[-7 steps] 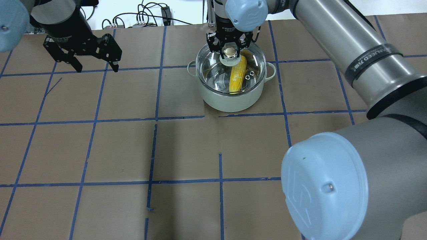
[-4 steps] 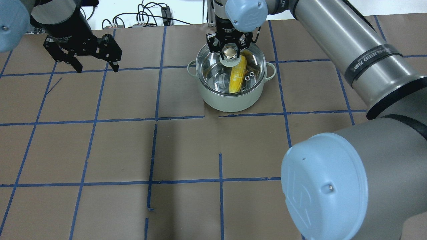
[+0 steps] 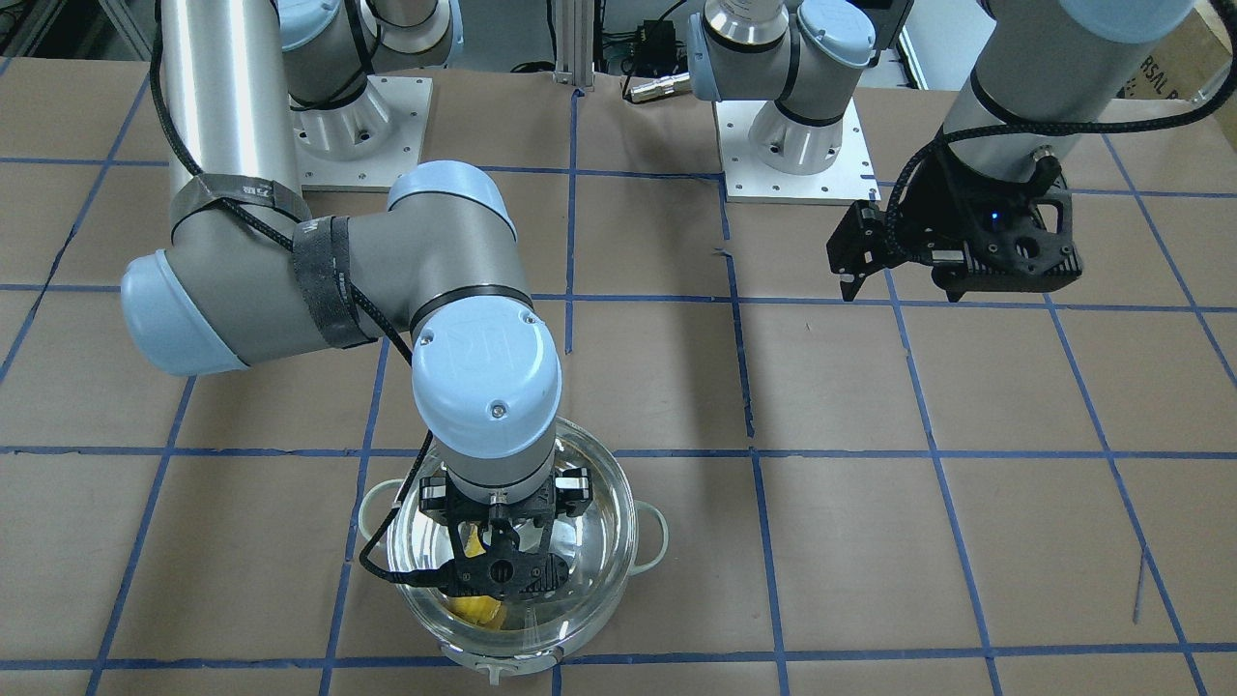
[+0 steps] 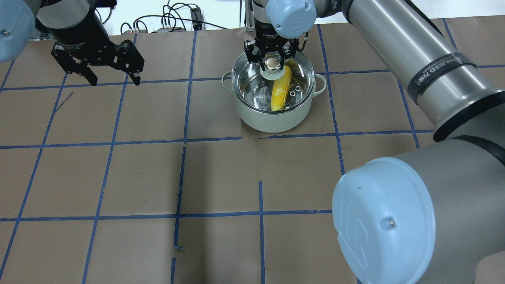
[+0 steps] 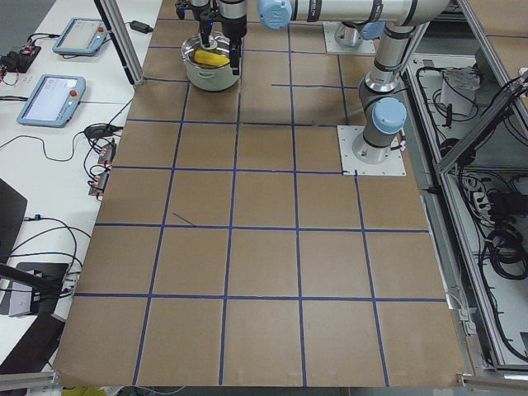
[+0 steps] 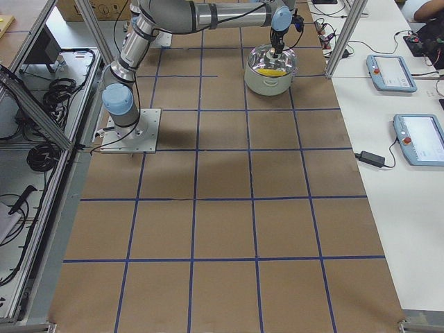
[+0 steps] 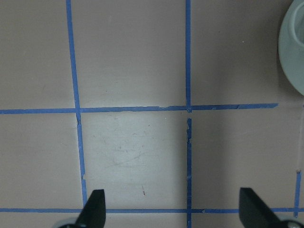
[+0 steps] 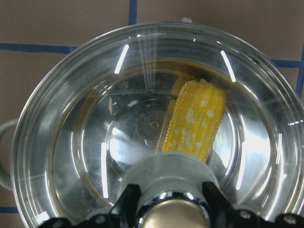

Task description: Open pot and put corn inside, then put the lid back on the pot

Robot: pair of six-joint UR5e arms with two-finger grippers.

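The pale grey-green pot point(image 4: 272, 120) stands on the far middle of the table. The yellow corn point(image 4: 281, 92) lies inside it, and it also shows in the right wrist view point(image 8: 197, 118). The clear glass lid point(image 4: 252, 85) sits on the pot's rim. My right gripper point(image 4: 272, 63) points straight down over the pot, its fingers closed on the lid's knob point(image 8: 173, 209). My left gripper point(image 4: 115, 83) hangs open and empty above the table, far to the left of the pot. In the front-facing view the right gripper point(image 3: 498, 570) hides the knob.
Brown paper with a grid of blue tape point(image 4: 183, 140) covers the table. Cables point(image 4: 173, 19) lie beyond its far edge. The left wrist view shows bare paper and the pot's edge point(image 7: 294, 47) at the upper right. Operator pendants point(image 6: 420, 139) lie on a side bench.
My right wrist has shifted very slightly. The lid, pot, corn and left gripper stay where they were.
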